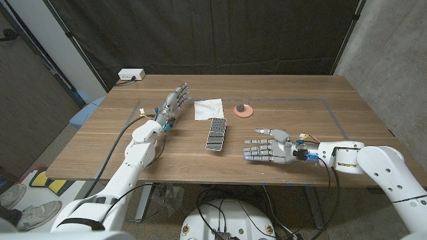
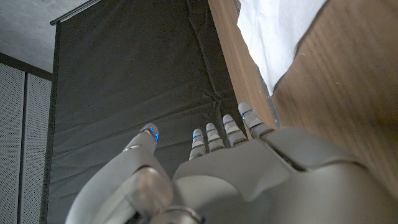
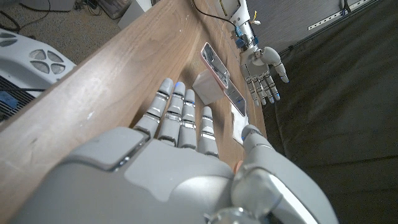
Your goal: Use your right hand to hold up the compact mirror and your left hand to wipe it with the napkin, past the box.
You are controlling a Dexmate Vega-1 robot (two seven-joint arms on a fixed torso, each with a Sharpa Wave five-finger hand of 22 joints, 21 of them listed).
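Observation:
The compact mirror (image 1: 243, 111), a small round salmon-pink disc with a dark piece on top, lies on the table's far middle. A white napkin (image 1: 208, 109) lies just left of it; a corner of the napkin (image 2: 280, 31) shows in the left wrist view. A long dark box (image 1: 215, 134) lies nearer me, between the two hands, and the box (image 3: 217, 62) stretches out beyond my right fingers. My left hand (image 1: 175, 101) is open beside the napkin, fingers stretched away from me. My right hand (image 1: 269, 148) is open, fingers pointing at the box, a short gap from it.
A taped rectangle outlines the working area on the wooden table (image 1: 300, 120). A white power strip (image 1: 131, 75) sits at the far left corner. A dark curtain hangs behind the table. My left hand (image 3: 264, 71) shows beyond the box in the right wrist view.

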